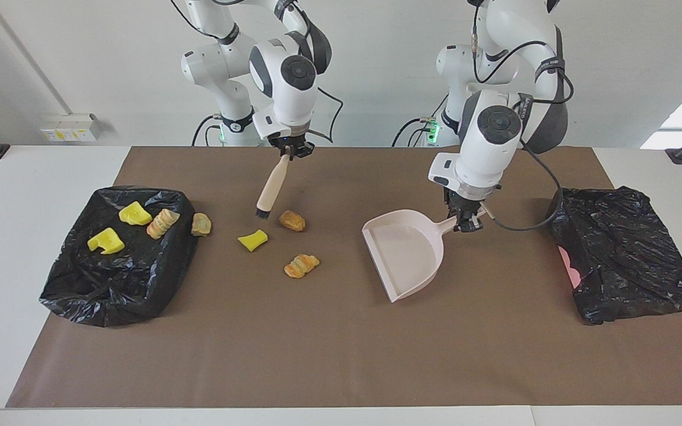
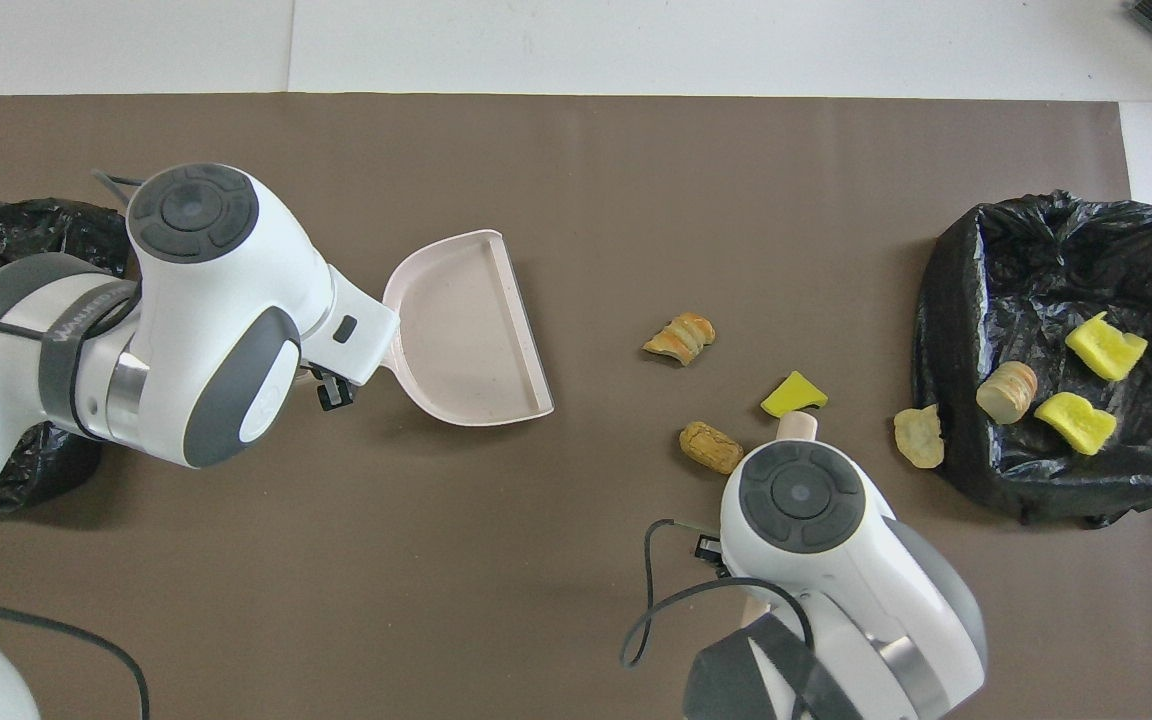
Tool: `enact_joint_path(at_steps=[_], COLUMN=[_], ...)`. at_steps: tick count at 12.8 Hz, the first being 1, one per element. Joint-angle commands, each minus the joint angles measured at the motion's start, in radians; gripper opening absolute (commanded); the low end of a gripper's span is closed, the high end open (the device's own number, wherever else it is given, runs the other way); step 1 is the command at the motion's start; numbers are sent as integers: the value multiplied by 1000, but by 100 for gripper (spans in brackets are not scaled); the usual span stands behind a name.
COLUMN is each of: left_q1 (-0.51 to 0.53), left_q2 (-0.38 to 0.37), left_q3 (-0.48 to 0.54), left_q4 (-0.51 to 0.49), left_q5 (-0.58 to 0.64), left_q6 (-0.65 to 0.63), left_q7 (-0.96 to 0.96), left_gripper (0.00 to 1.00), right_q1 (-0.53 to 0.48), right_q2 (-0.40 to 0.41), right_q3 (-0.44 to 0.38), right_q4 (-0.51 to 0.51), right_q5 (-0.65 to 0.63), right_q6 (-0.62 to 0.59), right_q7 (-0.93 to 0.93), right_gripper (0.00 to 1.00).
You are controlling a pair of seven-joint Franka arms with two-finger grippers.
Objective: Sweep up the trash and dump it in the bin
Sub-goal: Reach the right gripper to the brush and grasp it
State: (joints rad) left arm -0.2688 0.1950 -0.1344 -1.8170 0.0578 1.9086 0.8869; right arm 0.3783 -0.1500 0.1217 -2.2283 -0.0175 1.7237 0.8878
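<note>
The right gripper, in the upper middle of the facing view, is pinched shut on the top of a brush. The brush hangs tilted, its dark bristles low over the brown mat between a yellow wedge and a tan chunk; whether the bristles touch the mat cannot be told. In the overhead view the arm's wrist covers most of the brush, and only its tip shows, just below the yellow wedge.

The left gripper, right of centre in the facing view, is clamped on the handle of a beige dustpan. The pan is empty, and its open mouth faces the lower left of that view, toward the scraps. In the overhead view the dustpan sits left of centre.

Loose on the mat lie four scraps: the yellow wedge, the tan chunk, a striped orange chunk lower in the facing view, and a pale chunk touching the edge of a black-lined bin.

That bin, at the left of the facing view, holds three scraps: two yellow wedges and one striped tan chunk. In the overhead view the same bin is at the right edge.

A second black bag lies at the right of the facing view, with a patch of pink showing at its side; its inside is not visible.
</note>
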Motion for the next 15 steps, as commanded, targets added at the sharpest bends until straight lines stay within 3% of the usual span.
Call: enact_joint_path(at_steps=[1,4,10,15], left_q1=[-24,-90,-125,-145], left_q2=[-51,-63,-109,-104], left_q3=[7,7,7,9], left_q4=[-82,-143,-212,-254], left_q5=[-38,-41,-93,-93], left_q6=[40,52,64,113], left_q7=[-42,-106,-140,-170], left_gripper=[0,0,0,0], right_q1=[-134,-272,-366,-323], right_q2=[15,-3,-40,-2], right_q3=[13,15,16,19], right_q4=[-8,-73,-174,-166], right_q5=[-53,-82,-119,-57], right_q6=[-21,7,131,182], right_q7=[-20,-84,-254,-349], right_gripper=[0,0,0,0])
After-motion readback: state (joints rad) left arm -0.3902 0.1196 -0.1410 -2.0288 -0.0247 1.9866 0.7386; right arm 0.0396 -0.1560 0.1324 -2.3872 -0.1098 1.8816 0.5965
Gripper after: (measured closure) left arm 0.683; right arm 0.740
